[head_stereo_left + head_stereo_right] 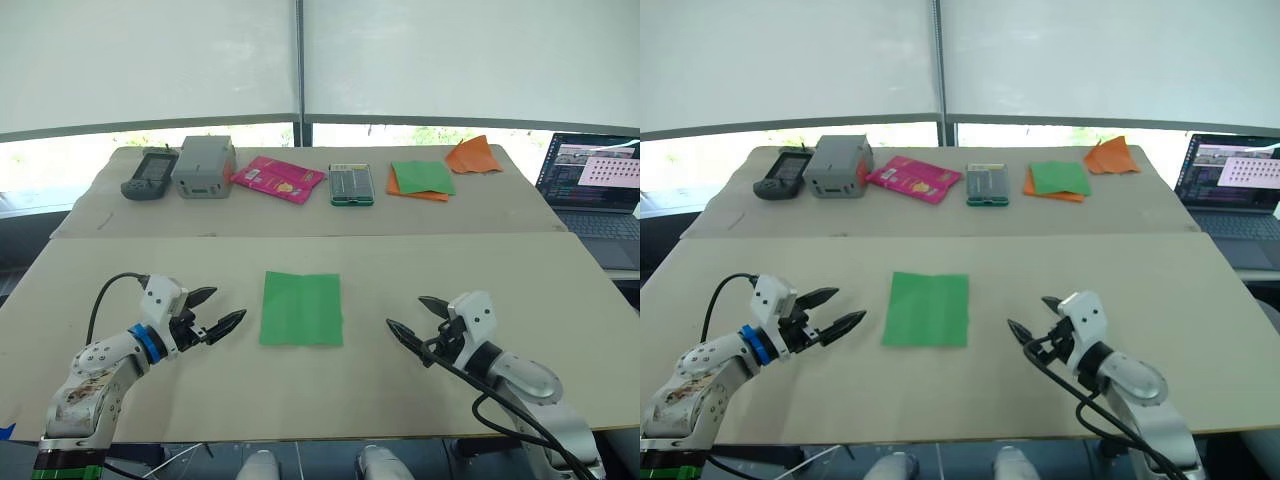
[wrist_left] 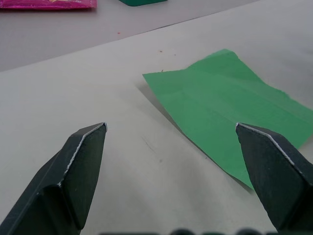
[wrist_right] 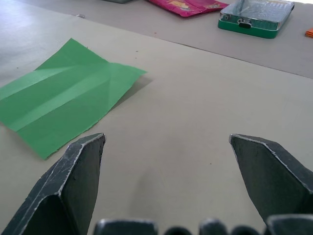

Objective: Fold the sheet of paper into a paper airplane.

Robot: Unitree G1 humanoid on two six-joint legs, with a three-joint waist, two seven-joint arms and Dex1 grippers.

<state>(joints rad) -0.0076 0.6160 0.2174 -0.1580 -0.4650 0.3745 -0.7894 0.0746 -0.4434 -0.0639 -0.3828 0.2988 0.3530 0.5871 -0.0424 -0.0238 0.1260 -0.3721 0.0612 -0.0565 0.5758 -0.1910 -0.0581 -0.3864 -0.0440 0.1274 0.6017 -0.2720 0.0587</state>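
Note:
The sheet of paper [image 1: 301, 308] is bright green, roughly square and creased, lying flat in the middle of the near table [image 1: 400, 400]. It also shows in the wrist views [image 2: 230, 117] [image 3: 63, 98]. My left gripper [image 1: 218, 311] hovers open just left of the sheet, fingers pointing toward it, holding nothing. My right gripper [image 1: 417, 317] is open a short way to the right of the sheet, also pointing toward it and holding nothing. No paper airplane is in view.
On the far table [image 1: 500, 210] lie a handheld device [image 1: 149, 173], a grey box [image 1: 203, 166], a pink packet [image 1: 279, 179], a green tin [image 1: 352, 184], a green sheet on orange paper [image 1: 421, 179] and crumpled orange paper [image 1: 473, 155]. A laptop [image 1: 597, 190] stands at right.

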